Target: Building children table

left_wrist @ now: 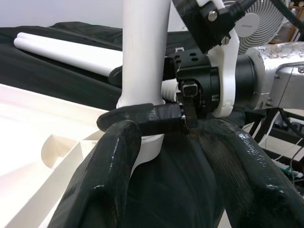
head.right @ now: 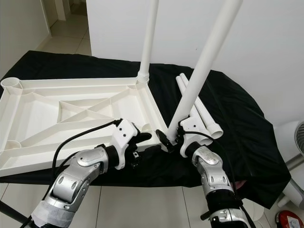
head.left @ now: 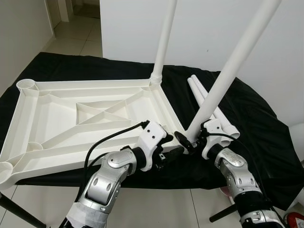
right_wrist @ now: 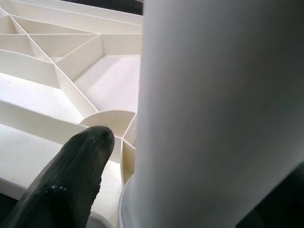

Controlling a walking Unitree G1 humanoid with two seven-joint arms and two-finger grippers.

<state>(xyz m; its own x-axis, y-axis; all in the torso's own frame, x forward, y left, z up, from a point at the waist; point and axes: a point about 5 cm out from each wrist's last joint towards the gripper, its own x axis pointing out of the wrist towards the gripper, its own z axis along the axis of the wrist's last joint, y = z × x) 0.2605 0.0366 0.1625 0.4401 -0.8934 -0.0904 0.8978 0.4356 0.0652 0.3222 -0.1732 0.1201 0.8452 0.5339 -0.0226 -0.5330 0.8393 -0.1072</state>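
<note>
Right end effector (head.left: 190,140) clamps the base of a tilted white leg (head.left: 228,76), its long axis leaning up and away, over the upturned tabletop's (head.left: 57,111) near corner socket. Left end effector (head.left: 172,153), fingers apart, sits just beside it.

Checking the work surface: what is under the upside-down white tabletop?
A black cloth lies under the tabletop and spreads past it. Whatever supports the cloth is covered.
</note>
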